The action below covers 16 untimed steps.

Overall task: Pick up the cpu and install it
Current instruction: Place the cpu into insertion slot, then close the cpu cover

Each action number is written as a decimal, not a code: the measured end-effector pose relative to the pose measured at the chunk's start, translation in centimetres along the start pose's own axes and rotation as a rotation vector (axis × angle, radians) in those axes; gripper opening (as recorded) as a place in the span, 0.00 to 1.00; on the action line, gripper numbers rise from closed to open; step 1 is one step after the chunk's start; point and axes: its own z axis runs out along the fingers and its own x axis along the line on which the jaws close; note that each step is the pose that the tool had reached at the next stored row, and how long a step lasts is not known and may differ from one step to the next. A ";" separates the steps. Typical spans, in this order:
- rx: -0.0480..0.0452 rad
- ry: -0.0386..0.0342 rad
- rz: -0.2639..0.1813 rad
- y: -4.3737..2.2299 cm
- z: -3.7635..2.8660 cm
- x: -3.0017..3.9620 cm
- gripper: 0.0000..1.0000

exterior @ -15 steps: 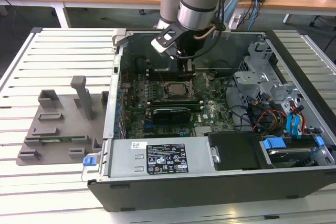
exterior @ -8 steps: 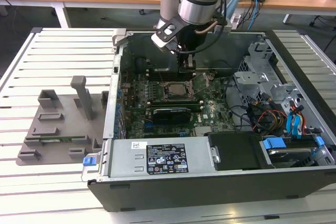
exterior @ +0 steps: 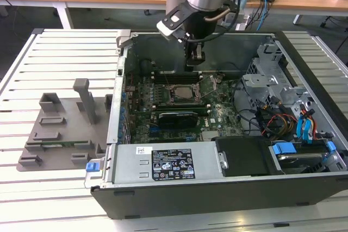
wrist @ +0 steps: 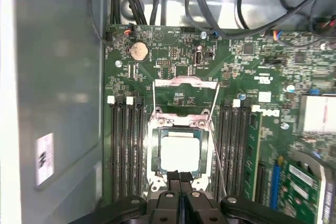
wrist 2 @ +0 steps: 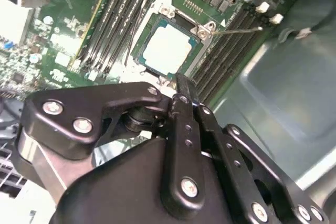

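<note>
A: Which container carries the work?
B: An open computer case [exterior: 217, 202], lying on its side on the slatted table [exterior: 60, 52]. Within it: the motherboard [exterior: 220, 113] flat on the case floor, a power supply [exterior: 163, 162] along the wall nearest the exterior view, and a drive cage [exterior: 272, 88] with loose cables toward the corner at the exterior view's right

A: Where is the cpu?
B: The cpu [wrist: 180, 152] lies flat inside the black socket frame [wrist: 154, 150], near the middle of the motherboard, pale metal top upward. The hinged metal bracket [wrist: 184, 83] stands swung open, off the socket. Memory slots [wrist: 126, 150] run along both sides of the frame; a coin cell [wrist: 138, 51] sits nearer the board's edge, beyond the bracket

A: And the gripper?
B: The gripper [wrist: 181, 178] hangs inside the case over the edge of the socket frame, above the cpu and apart from it. Its jaws are pressed together, with nothing between them

A: What lies outside the case?
B: A grey fixture plate [exterior: 54, 134] with upright posts, on the table just beside the case wall at the exterior view's left
</note>
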 end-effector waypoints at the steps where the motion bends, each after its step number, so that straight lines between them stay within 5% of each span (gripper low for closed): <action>1: 0.0000 0.0002 0.000 -0.06 -0.80 0.02 0.11; 4: -0.0002 0.0004 0.000 -0.14 -1.96 0.05 0.11; 14: 0.0000 0.0001 0.000 -0.15 -1.99 0.05 0.11; 15: -0.0049 -0.0002 0.000 -0.14 -2.00 0.05 0.11; 16: -0.0251 -0.0011 -0.001 -0.14 -1.99 0.05 0.11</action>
